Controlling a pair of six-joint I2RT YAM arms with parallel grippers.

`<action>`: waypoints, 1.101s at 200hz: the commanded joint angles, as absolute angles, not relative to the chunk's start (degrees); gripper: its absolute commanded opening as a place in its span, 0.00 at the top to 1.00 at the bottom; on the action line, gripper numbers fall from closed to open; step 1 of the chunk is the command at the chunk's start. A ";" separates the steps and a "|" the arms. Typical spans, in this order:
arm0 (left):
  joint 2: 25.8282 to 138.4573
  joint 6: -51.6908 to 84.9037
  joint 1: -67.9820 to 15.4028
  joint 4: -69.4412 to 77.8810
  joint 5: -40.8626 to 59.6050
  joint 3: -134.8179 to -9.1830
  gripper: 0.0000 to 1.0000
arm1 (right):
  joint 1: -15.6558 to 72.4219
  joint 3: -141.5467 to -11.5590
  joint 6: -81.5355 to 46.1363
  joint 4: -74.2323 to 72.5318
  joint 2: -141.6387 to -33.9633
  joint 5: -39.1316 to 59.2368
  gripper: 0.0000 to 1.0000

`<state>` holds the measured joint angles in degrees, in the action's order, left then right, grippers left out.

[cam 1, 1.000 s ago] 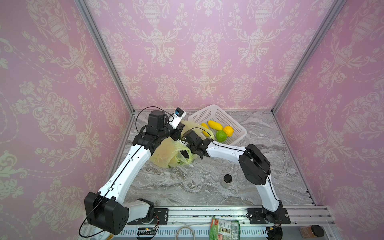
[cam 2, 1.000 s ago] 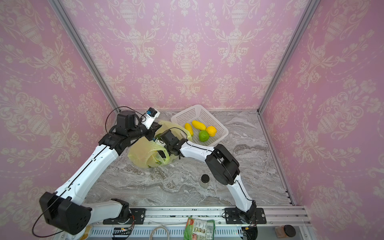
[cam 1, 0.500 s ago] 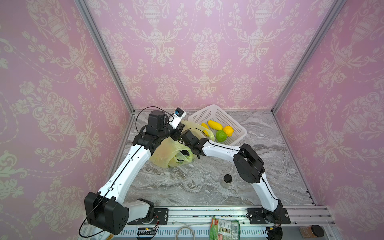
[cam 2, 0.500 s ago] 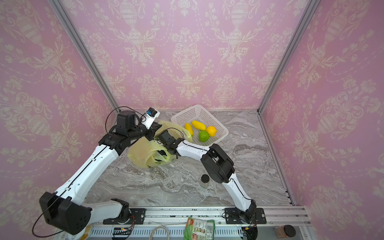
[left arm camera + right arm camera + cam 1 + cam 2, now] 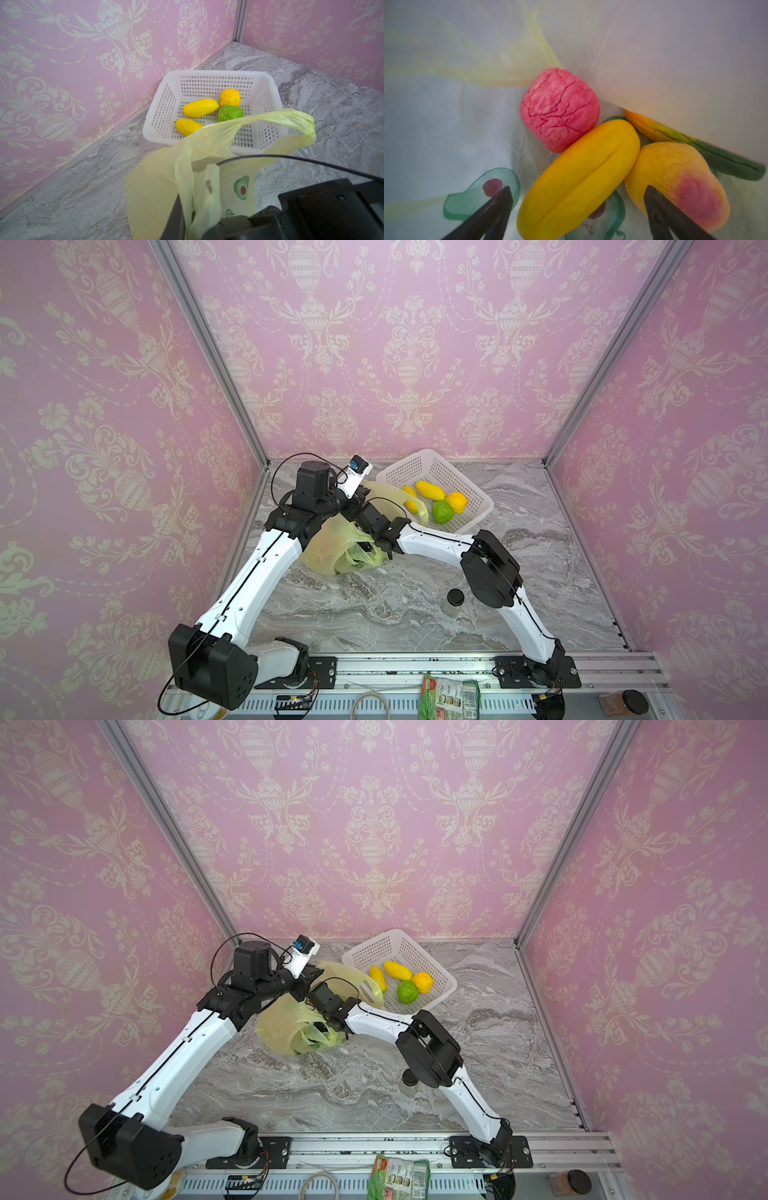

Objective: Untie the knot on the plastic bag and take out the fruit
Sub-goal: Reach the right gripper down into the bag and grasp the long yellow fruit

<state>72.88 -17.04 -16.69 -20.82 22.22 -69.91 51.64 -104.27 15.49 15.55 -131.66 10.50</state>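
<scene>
Inside the plastic bag [image 5: 328, 549] on the table [image 5: 374, 614], the right gripper [image 5: 577, 189] stands spread astride an elongated yellow fruit [image 5: 579, 178] beside pink, peach and green-orange pieces [image 5: 559, 110], while the left gripper [image 5: 195, 224] pinches the bag's rim open; no knot shows, four fruit [image 5: 430, 490] lie in the basket [image 5: 432, 462], so four apparently remain.

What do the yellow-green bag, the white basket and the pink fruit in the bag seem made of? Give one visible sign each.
Bag: thin translucent plastic film, crumpled, letting light through.
Basket: rigid moulded plastic, slightly glossy, perforated walls.
Pink fruit: probably soft foam or rubber; matte, creased skin.
</scene>
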 commanded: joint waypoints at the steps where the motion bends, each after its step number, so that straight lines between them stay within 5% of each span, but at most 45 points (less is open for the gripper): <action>1: 72.27 -16.38 -17.03 -20.83 23.55 -69.61 0.88 | 51.86 -109.69 16.32 21.33 -136.12 5.20 0.00; 53: 72.25 -16.40 -17.01 -20.88 23.51 -69.61 0.88 | 52.43 -114.74 17.28 25.24 -139.79 0.54 0.02; 157: 72.03 -16.92 -17.14 -21.36 22.52 -69.61 0.88 | 52.39 -100.13 13.84 15.82 -127.02 0.55 0.64; 220: 71.98 -17.15 -17.33 -21.53 21.09 -69.61 0.88 | 51.88 -83.03 11.88 5.77 -110.31 2.53 0.74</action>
<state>72.84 -17.06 -16.75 -20.86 21.96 -69.91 52.16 -86.59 13.41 11.14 -115.24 1.76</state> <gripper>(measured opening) 0.122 0.401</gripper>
